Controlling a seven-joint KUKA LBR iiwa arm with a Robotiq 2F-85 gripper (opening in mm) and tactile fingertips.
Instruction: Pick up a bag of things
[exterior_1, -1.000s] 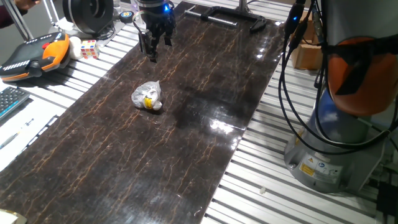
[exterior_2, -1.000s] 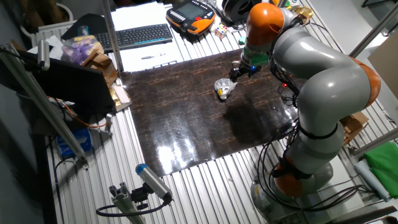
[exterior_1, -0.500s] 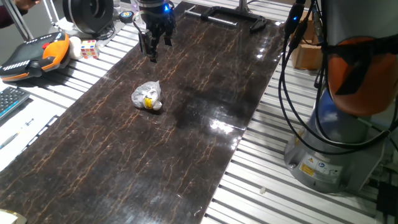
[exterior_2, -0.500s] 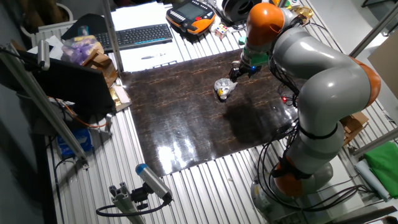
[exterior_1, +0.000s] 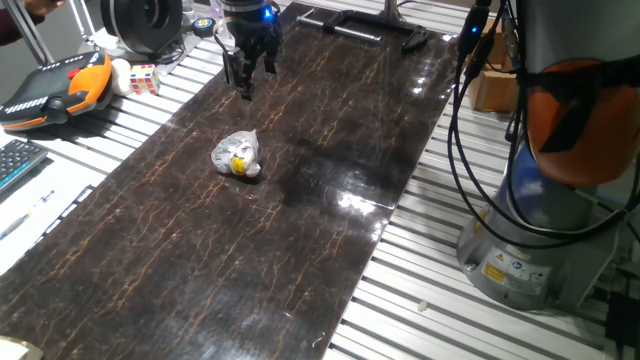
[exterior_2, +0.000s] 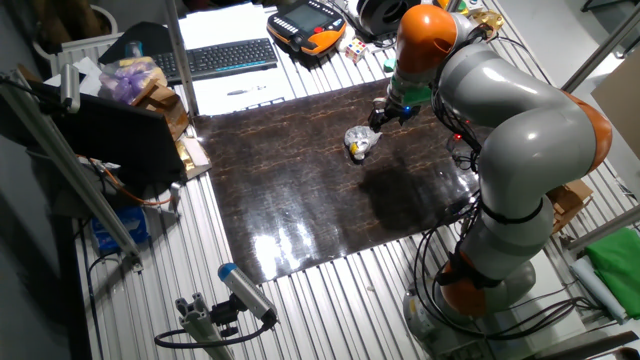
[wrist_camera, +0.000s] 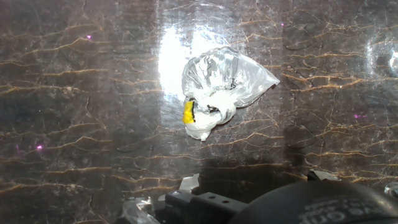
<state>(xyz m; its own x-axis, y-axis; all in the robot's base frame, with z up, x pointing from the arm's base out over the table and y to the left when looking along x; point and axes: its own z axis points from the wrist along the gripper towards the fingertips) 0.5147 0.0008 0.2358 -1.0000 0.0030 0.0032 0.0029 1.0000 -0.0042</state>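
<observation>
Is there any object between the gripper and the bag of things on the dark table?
Nothing visible stands in the way. The bag of things lies alone on the dark table, and the gripper hangs above the surface beyond it. The hand view shows only bare tabletop around the bag.

A small crinkled clear-plastic bag of things (exterior_1: 237, 155) lies on the dark marbled tabletop (exterior_1: 300, 220), with the claw (exterior_1: 245, 75) above the tabletop, well apart, beyond the bag toward the far end.
</observation>
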